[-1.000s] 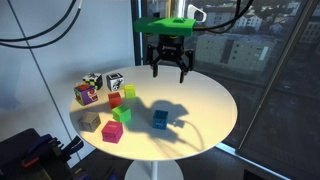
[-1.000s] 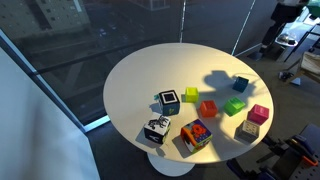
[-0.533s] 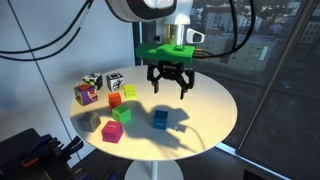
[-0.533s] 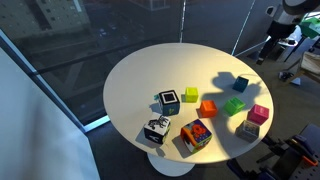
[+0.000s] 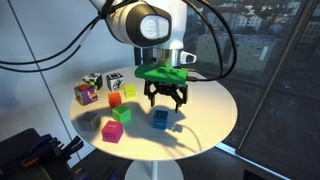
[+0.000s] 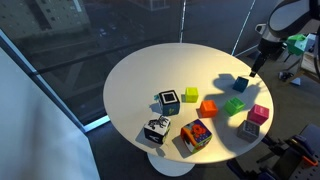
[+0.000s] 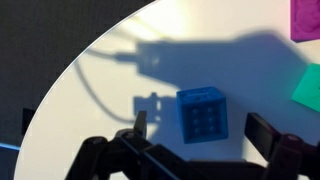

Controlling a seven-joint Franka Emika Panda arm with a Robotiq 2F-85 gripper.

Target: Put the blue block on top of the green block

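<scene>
The gripper (image 5: 166, 100) hangs some way above the single blue block (image 5: 160, 119), jaws spread wide and empty, lined up over the cube without touching it. The blue block rests on the round white table (image 5: 215, 100), apart from two cubes: the green block (image 5: 122, 114) and a lime-yellow cube (image 5: 128, 91). Also present: one orange cube (image 5: 114, 99), one magenta cube (image 5: 112, 131), one grey cube (image 5: 91, 120), one purple-and-yellow cube (image 5: 86, 94), two black-and-white cubes (image 5: 115, 81)
</scene>
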